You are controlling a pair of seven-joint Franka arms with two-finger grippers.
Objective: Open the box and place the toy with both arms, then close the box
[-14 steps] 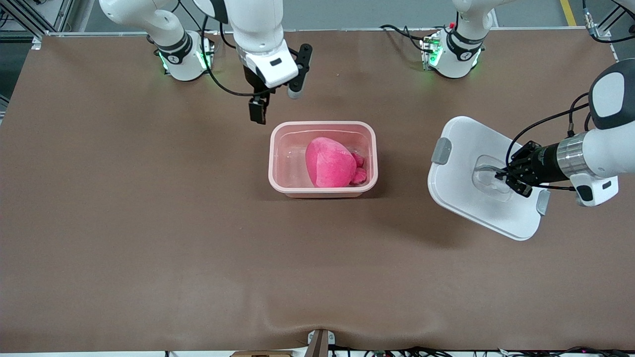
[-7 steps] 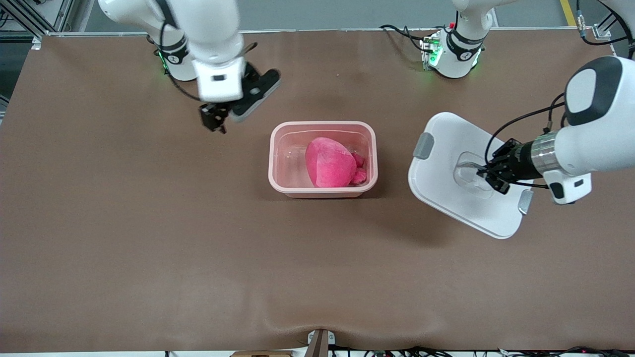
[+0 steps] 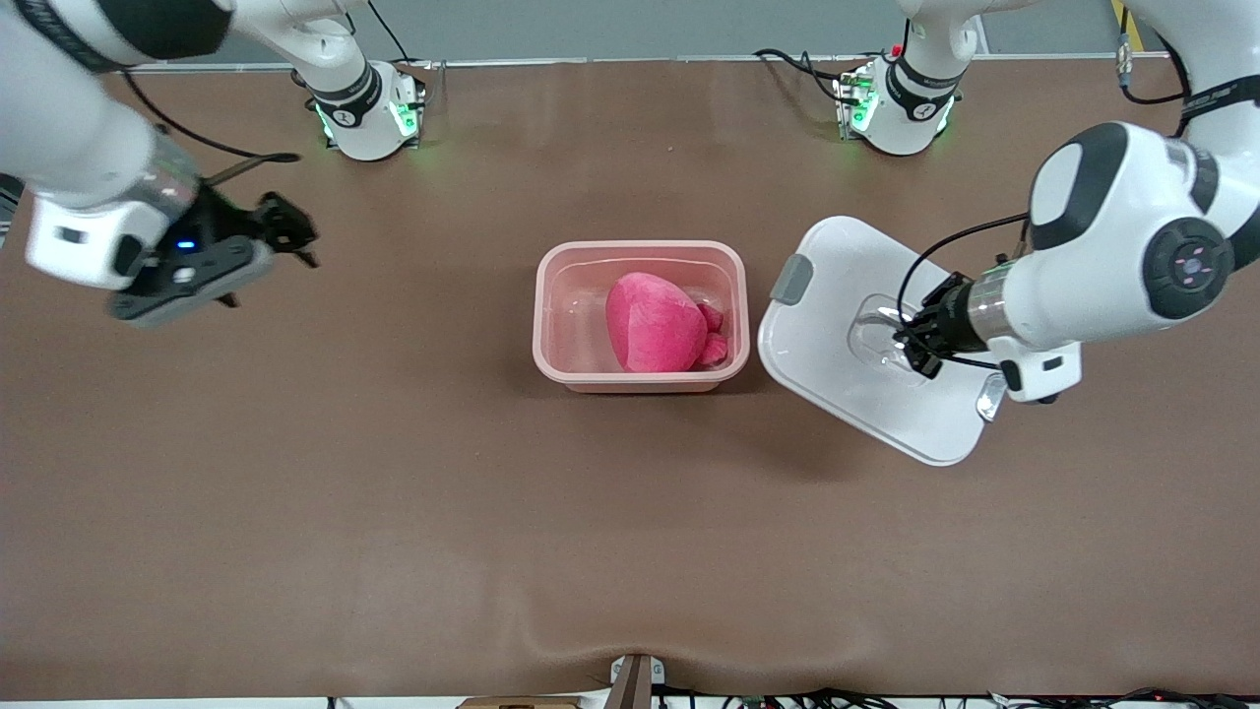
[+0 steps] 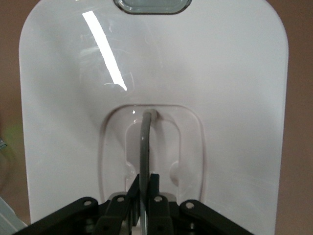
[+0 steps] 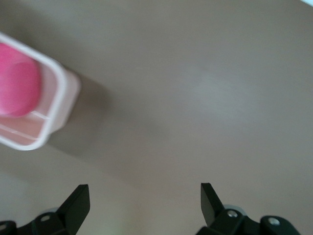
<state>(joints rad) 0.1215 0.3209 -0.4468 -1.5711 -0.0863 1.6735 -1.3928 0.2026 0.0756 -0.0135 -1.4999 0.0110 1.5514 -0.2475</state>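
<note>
The table (image 3: pixel 394 492) is covered edge to edge in brown matting, and you have both arm bases along the edge farthest from the front camera.

The box (image 3: pixel 641 316) stands open at about the middle of the table, upright, its long sides parallel to that base edge. In the right wrist view one end of the box (image 5: pixel 34 105) shows.

The lid (image 3: pixel 866 340) is off the box and up in the air, tilted, just beside the box on the side toward the left arm's end of the table; one grey clip (image 3: pixel 791 279) points toward the box. You can tell from the front view that the lid's edge does not touch the box rim.

The toy (image 3: pixel 658 323) lies inside the box, filling most of the half toward the left arm's end.

The left gripper (image 3: pixel 911 340) is clenched on the lid's handle (image 4: pixel 145 147) in the recess at the lid's centre; the left wrist view shows its fingers (image 4: pixel 155 196) pinched together on the thin grey loop.

The right gripper (image 3: pixel 285 236) is released, jaws spread wide with nothing between them, over bare matting toward the right arm's end of the table, well apart from the box.
</note>
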